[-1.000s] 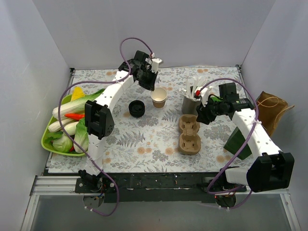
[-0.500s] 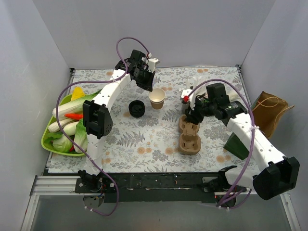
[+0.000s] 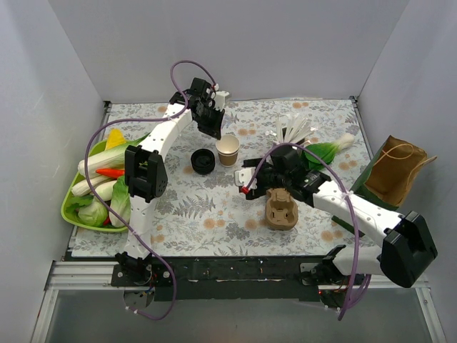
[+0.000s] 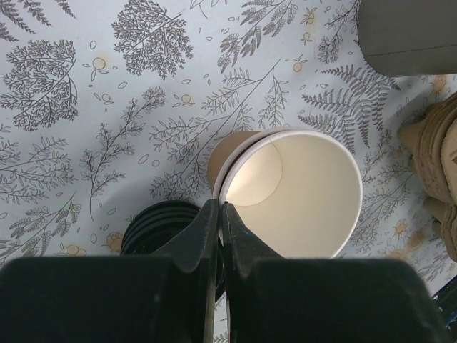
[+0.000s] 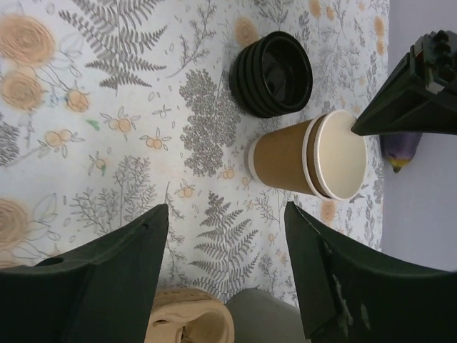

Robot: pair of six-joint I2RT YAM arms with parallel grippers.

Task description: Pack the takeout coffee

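Note:
No lidded coffee cup is in view. A tan paper cup with no lid [image 3: 228, 150], white inside, stands mid-table; it looks like two nested cups in the right wrist view [image 5: 307, 153]. My left gripper [image 3: 214, 130] is shut on its rim, one finger inside and one outside [image 4: 218, 209]. A stack of loose black lids [image 3: 203, 161] sits just left of the cup and shows in both wrist views [image 5: 275, 73] [image 4: 161, 225]. My right gripper [image 3: 247, 183] is open and empty [image 5: 227, 209], low over the cloth, right of and nearer than the cup.
A pulp cup carrier [image 3: 280, 209] lies under my right arm. A grey holder with white utensils [image 3: 293, 130] stands behind it. Bok choy [image 3: 325, 151] and a green bag [image 3: 363, 187] with a brown inside [image 3: 398, 170] are at the right. A green vegetable basket [image 3: 70, 207] is at the left.
My right arm has swung left over the carrier to the middle of the table. The left gripper and the unlidded cup have shifted slightly left and nearer.

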